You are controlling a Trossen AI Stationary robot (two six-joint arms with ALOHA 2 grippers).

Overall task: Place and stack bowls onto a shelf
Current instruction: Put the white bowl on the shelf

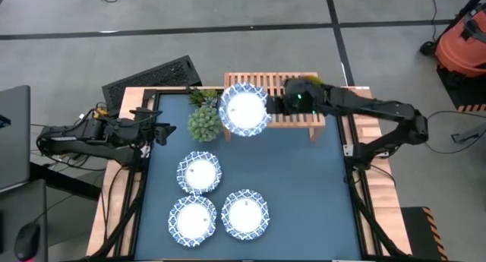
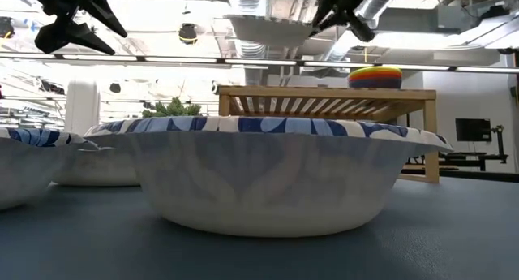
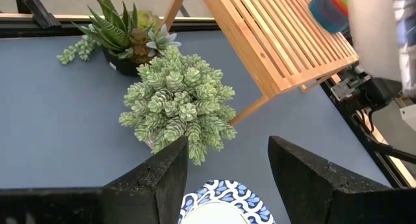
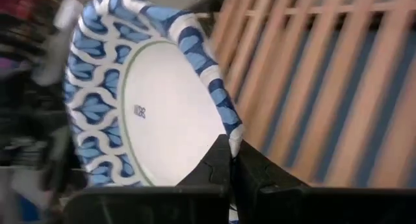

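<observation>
My right gripper (image 1: 275, 104) is shut on a blue-and-white patterned bowl (image 1: 243, 108), held in the air over the left end of the light-wood shelf (image 1: 296, 116). In the low view this bowl (image 2: 268, 27) hangs above the shelf's slatted top (image 2: 324, 101). A stack of small coloured bowls (image 2: 375, 75) sits on the shelf's right part. Three more patterned bowls (image 1: 200, 173), (image 1: 192, 220), (image 1: 244, 214) rest on the blue mat. My left gripper (image 3: 227, 146) waits open at the table's left edge, with nothing between its fingers. My right gripper pinches the bowl's patterned rim (image 4: 229, 134) between its two fingers, on the side facing the table's right edge. The fingers (image 4: 214, 169) come from the right, slanting down. The bowl is lifted clear of shelf and table, its hollow up, slightly tilted.
Two potted green plants (image 1: 203, 122), (image 1: 200, 97) stand on the mat just left of the shelf, beside the held bowl. A dark mat (image 1: 152, 78) lies beyond the far left corner. Bare blue surface (image 1: 304, 186) stretches right of the three bowls.
</observation>
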